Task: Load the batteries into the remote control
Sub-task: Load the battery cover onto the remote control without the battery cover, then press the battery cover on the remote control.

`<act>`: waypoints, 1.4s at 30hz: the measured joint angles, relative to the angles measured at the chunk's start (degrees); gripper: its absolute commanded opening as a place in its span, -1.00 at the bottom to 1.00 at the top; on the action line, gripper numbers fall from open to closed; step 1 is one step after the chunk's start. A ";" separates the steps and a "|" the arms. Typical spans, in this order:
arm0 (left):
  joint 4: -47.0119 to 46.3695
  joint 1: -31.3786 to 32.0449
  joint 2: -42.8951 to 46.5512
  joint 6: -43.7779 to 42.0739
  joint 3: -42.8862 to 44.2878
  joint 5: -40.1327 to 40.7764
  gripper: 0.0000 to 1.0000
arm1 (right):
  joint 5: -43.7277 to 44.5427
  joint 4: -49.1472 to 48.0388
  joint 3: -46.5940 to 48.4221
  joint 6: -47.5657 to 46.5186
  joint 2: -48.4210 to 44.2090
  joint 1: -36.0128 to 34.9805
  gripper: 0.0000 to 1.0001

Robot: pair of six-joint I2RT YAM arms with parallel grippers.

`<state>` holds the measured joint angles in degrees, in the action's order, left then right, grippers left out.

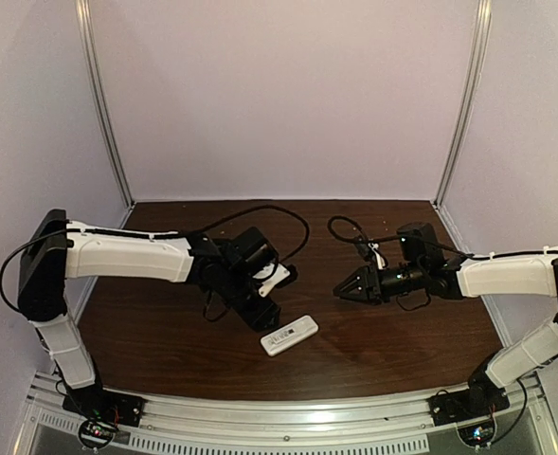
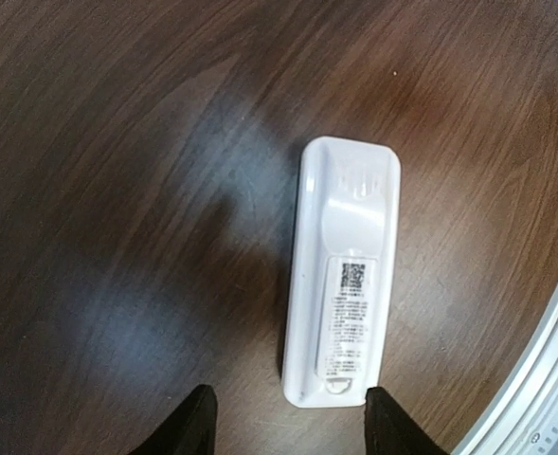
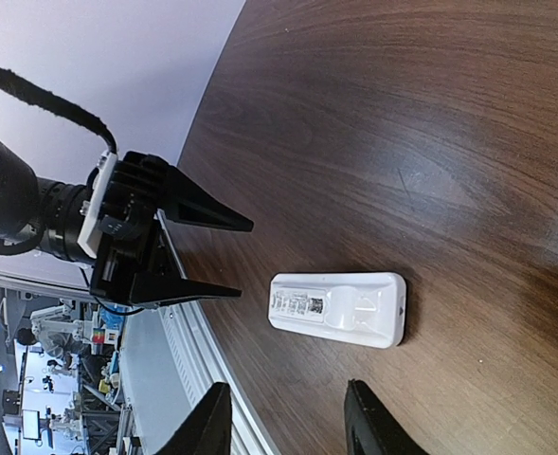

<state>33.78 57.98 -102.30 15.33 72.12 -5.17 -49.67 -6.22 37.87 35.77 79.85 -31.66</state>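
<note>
The white remote control (image 1: pixel 289 336) lies face down on the dark wooden table near the front middle, its labelled back up and its battery cover on. It also shows in the left wrist view (image 2: pixel 343 270) and the right wrist view (image 3: pixel 337 309). My left gripper (image 1: pixel 267 315) is open and empty, just left of and above the remote; in its wrist view (image 2: pixel 288 422) the remote's near end lies just beyond the gap between the fingertips. My right gripper (image 1: pixel 343 289) is open and empty, hovering to the right of the remote (image 3: pixel 286 422). No batteries are in view.
The aluminium rail (image 1: pixel 288 417) runs along the table's front edge, close to the remote, and shows in the left wrist view (image 2: pixel 544 379). Black cables (image 1: pixel 288 223) loop over the table behind the left wrist. White walls enclose the back and sides.
</note>
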 measured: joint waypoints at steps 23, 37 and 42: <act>-2.78 1.27 -6.97 -1.29 -0.55 1.31 0.01 | -0.02 0.00 0.00 0.11 0.00 0.04 -0.20; -6.23 1.99 -7.02 -1.27 -1.31 2.60 0.02 | 0.24 -2.93 -0.72 2.29 1.05 -2.23 -0.40; -6.84 1.97 -5.22 -1.27 -3.74 2.58 0.02 | 0.44 -4.42 -1.40 3.65 2.56 -3.96 -0.41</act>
<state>26.94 59.94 -107.53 14.06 68.38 -2.59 -49.23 -10.63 36.47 39.42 82.41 -35.62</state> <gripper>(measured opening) 0.508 0.295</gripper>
